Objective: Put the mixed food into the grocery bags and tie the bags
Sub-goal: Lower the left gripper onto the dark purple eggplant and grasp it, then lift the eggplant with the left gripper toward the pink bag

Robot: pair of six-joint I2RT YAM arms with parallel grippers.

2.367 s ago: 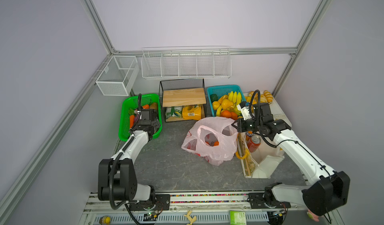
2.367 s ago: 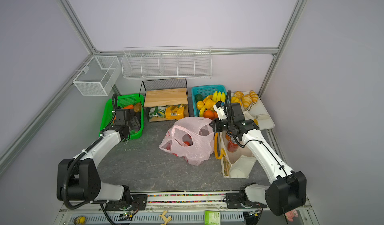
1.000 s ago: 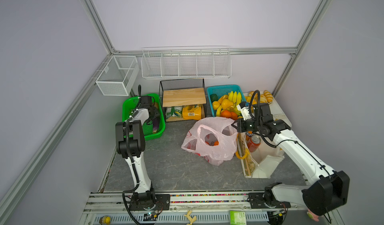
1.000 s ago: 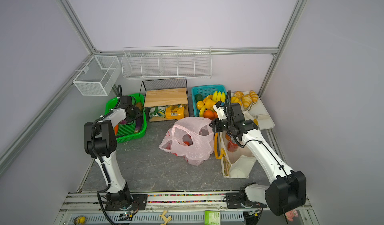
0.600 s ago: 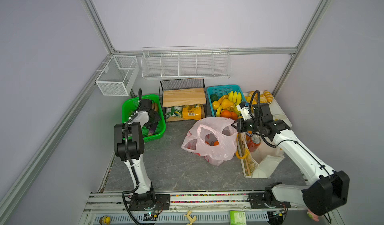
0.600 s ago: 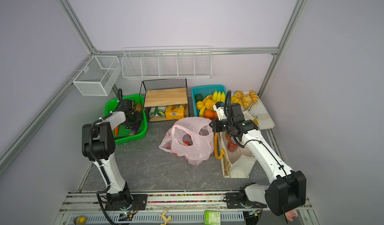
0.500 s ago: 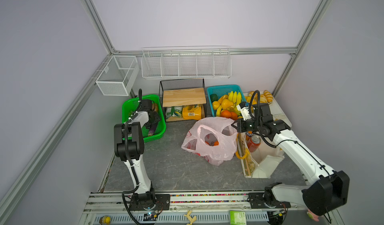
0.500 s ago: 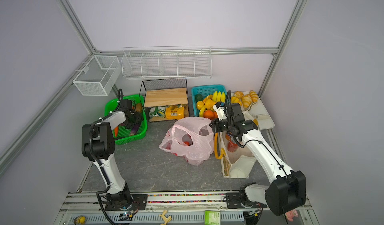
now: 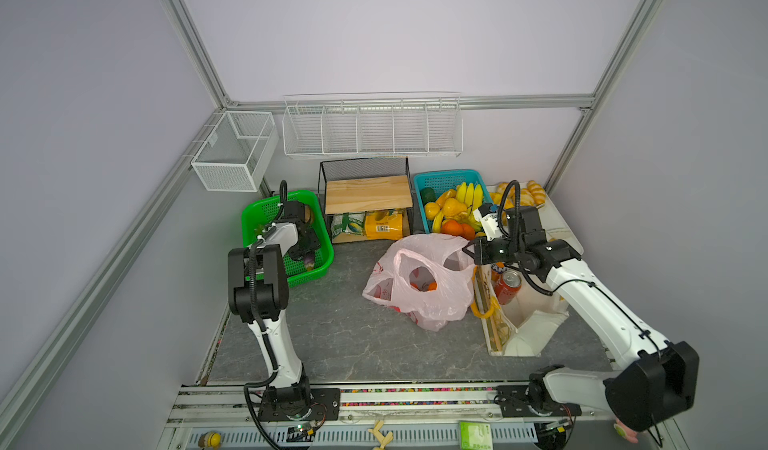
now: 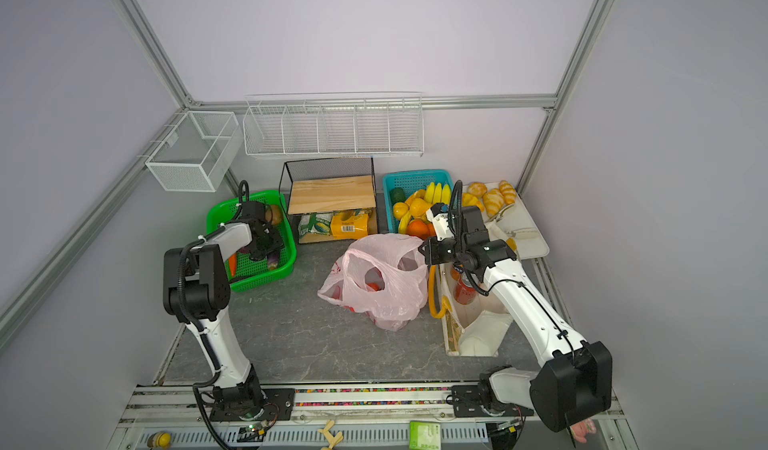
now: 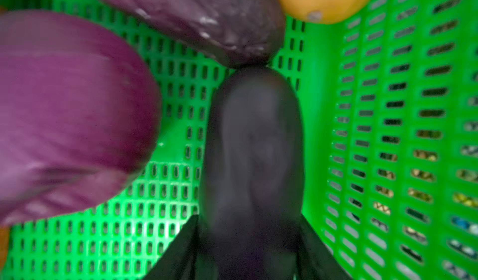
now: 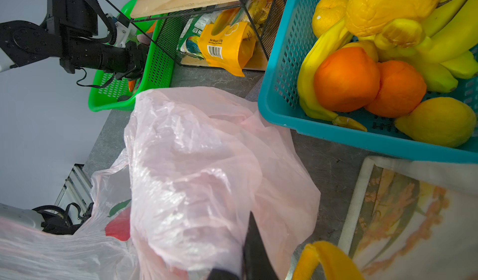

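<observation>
- The grey table (image 9: 332, 344) carried everything.
- The cream canvas tote (image 9: 536, 327) lay on the table's right side with its mouth open. A red soda can (image 9: 508, 288) and an orange Fanta can (image 9: 496, 268) sat inside, near its far end.
- The pink plastic bag (image 9: 419, 302) sat mid-table against the tote, and orange and red food showed through its mouth.
- The green basket (image 9: 320, 269) stood at the far left, well apart from both bags.
- The right gripper (image 9: 469, 253) was closed tight, pinching the pink plastic bag's rim on the tote side.
- The left gripper (image 9: 305, 256) reached down into the green basket. Both dark fingers (image 11: 253, 149) showed in the left wrist view, a dark eggplant (image 11: 207, 15) between them. The jaws stood half open; I could not tell whether they were moving.
- The purple onion (image 11: 69, 115) lay in the green basket just beside that eggplant, blurred. It was not gripped.
</observation>
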